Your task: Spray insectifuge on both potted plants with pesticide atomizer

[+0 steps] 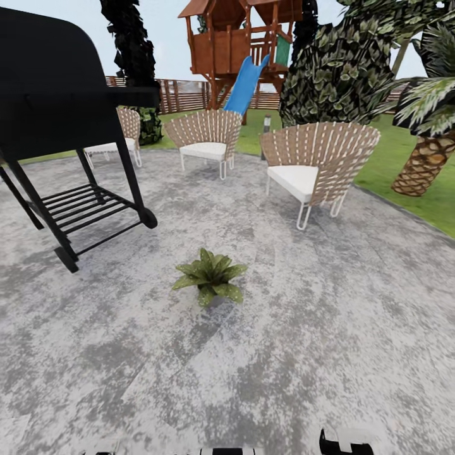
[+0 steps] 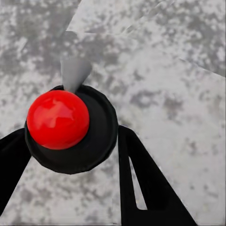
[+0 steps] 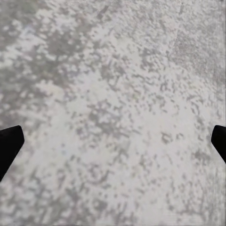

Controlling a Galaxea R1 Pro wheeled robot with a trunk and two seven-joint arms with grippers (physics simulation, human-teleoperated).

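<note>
In the left wrist view my left gripper (image 2: pixel 73 136) is shut on the pesticide atomizer (image 2: pixel 59 120). I look down on its round red top and dark body, held between the two black fingers (image 2: pixel 141 179) above grey paving. One potted plant (image 1: pixel 210 277), a low rosette of broad green leaves, sits on the paved patch straight ahead in the head view. My right gripper (image 3: pixel 113 141) is open, its black fingertips far apart with bare paving between them.
A black barbecue grill (image 1: pixel 69 126) on a wheeled frame stands close at the left. Three wicker chairs (image 1: pixel 319 164) stand behind the plant. A wooden play tower with a blue slide (image 1: pixel 245 85), a fence, bushes and a palm (image 1: pixel 426 161) on the lawn lie beyond.
</note>
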